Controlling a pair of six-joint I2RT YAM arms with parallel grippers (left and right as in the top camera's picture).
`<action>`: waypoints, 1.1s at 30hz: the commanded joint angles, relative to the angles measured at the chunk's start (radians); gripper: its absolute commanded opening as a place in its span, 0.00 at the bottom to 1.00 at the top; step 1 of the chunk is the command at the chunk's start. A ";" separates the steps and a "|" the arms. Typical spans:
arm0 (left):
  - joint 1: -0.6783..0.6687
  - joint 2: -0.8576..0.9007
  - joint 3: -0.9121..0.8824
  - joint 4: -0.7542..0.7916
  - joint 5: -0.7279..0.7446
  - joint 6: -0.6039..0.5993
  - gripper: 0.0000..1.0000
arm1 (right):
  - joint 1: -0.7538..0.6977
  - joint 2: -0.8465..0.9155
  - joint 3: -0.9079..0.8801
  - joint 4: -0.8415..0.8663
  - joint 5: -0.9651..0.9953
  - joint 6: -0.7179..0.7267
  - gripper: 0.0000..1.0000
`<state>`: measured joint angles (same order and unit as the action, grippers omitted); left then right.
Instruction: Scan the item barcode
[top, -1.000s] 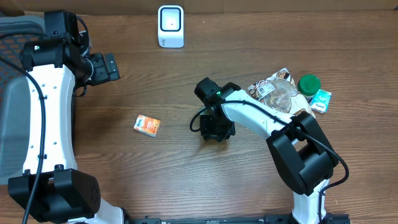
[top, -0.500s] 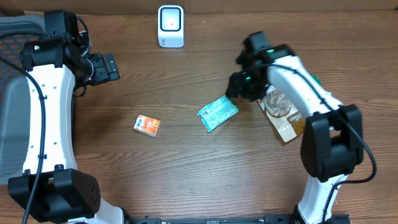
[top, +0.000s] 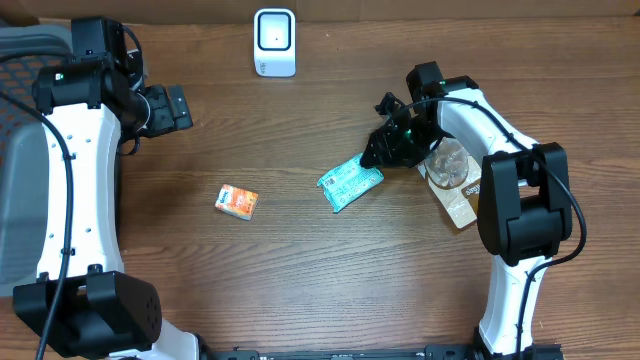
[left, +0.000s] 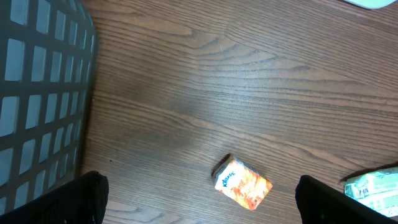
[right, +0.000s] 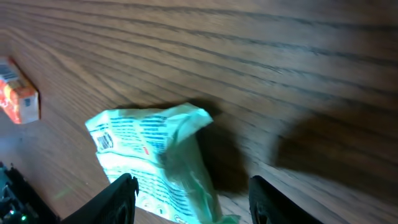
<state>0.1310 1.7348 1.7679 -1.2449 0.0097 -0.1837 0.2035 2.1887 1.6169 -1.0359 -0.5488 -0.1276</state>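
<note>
A teal packet (top: 350, 183) lies flat on the wooden table near the middle, a printed barcode (right: 104, 142) showing on its upper face. My right gripper (top: 386, 148) hovers over the packet's upper right end, open; in the right wrist view the packet's (right: 155, 162) crumpled end sits between the spread fingers (right: 121, 200), unpinched. The white scanner (top: 274, 42) stands at the back edge. My left gripper (top: 168, 107) is open and empty at the far left, above an orange tissue pack (left: 244, 183).
The orange tissue pack (top: 237, 202) lies left of the teal packet. A pile of packaged goods (top: 458, 180) sits under my right arm. A grey mesh basket (top: 14, 150) lines the left edge.
My right gripper opened, leaving the teal packet on the table, swung up and right, and has now dipped back to the packet's right end. The left arm is still.
</note>
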 joint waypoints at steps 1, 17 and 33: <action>-0.002 0.006 0.007 0.000 -0.010 -0.003 1.00 | 0.017 0.053 0.006 0.006 -0.039 -0.031 0.55; -0.002 0.006 0.007 0.000 -0.010 -0.003 1.00 | 0.046 0.132 0.006 0.009 -0.097 -0.011 0.10; -0.002 0.006 0.007 0.000 -0.010 -0.003 1.00 | 0.017 0.051 0.049 -0.047 -0.310 0.008 0.04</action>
<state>0.1310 1.7355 1.7683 -1.2449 0.0097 -0.1837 0.2352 2.2971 1.6249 -1.0740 -0.7971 -0.1268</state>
